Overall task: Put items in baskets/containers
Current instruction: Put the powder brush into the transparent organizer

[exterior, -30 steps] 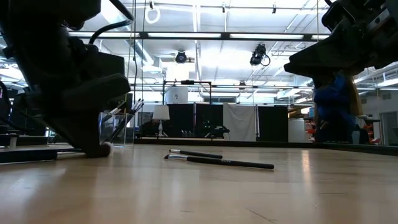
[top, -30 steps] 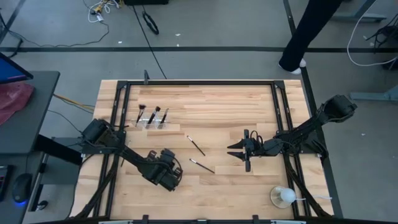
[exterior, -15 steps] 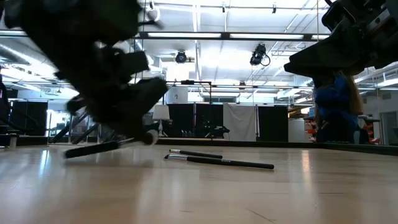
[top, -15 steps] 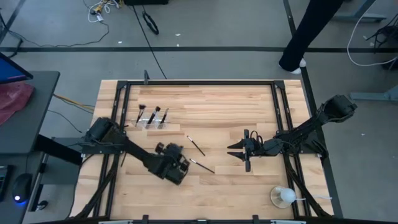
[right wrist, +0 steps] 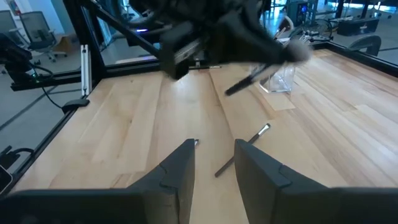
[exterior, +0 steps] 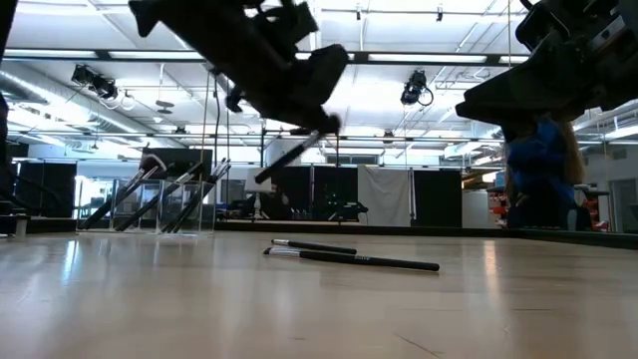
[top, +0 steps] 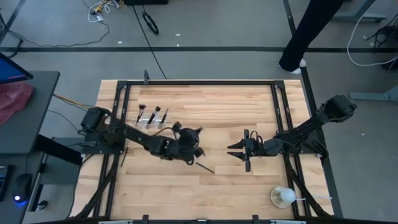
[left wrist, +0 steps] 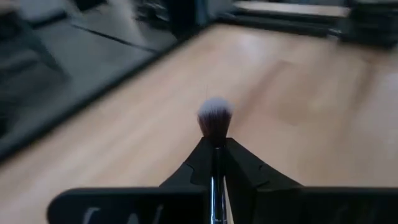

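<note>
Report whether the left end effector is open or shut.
Shut on a makeup brush: the left end effector pinches its handle, bristles poking out ahead, and the low view shows it lifted off the table.

My table is pale wood planks, smooth with a soft sheen. The holder at upper left is clear plastic. My fingers are matt black plastic, pinching a brush with soft, white-tipped bristles.
</note>
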### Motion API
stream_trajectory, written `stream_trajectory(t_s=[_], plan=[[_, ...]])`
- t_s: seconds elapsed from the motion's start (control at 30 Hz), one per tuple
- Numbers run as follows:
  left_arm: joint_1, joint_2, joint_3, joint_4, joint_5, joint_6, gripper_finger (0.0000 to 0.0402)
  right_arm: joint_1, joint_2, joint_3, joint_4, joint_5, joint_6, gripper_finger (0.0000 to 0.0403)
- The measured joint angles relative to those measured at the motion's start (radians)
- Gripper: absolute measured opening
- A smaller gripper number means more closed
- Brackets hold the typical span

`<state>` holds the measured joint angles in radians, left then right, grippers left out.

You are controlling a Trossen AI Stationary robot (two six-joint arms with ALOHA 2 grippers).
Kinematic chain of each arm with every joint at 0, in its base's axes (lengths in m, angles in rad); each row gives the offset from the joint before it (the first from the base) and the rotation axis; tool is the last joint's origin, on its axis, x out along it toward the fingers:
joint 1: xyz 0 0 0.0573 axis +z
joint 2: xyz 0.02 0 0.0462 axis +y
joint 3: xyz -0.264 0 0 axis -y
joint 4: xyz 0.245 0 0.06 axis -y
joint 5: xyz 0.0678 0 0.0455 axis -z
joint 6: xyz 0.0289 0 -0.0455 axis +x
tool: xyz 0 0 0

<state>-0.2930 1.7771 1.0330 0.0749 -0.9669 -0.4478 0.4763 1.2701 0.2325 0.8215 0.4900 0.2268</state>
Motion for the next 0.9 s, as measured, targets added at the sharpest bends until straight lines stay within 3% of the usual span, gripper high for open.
stream_trajectory(t_s=[0.1,0.27,0.37,0.47,0.57,0.7,0.9], plan=[[0.0,-0.061,-0.084,0.11,-0.081,0.055,0.002,0.0,0.0,0.0,-0.007,0.0,0.0,0.0113],[-0.008,-0.223,-0.374,0.537,-0.101,0.184,0.0017,0.0,0.0,0.0,-0.021,0.0,0.0,0.0113],[-0.016,-0.312,-0.521,0.86,-0.131,0.38,0.0011,0.0,0.0,0.0,-0.022,0.0,0.0,0.0113],[-0.023,-0.369,-0.624,1.073,-0.246,0.6,0.0004,0.0,0.0,0.0,-0.022,0.0,0.0,0.0113],[0.003,-0.412,-0.699,1.141,-0.313,0.697,0.0,0.0,0.0,0.0,-0.023,0.0,0.006,0.0113],[0.033,-0.431,-0.768,1.141,-0.311,0.643,0.0,0.0,0.0,0.0,-0.023,0.0,0.014,0.0113],[0.008,-0.432,-0.771,1.149,-0.338,0.654,0.0,-0.002,0.0,0.0,-0.021,0.0,0.02,0.0113]])
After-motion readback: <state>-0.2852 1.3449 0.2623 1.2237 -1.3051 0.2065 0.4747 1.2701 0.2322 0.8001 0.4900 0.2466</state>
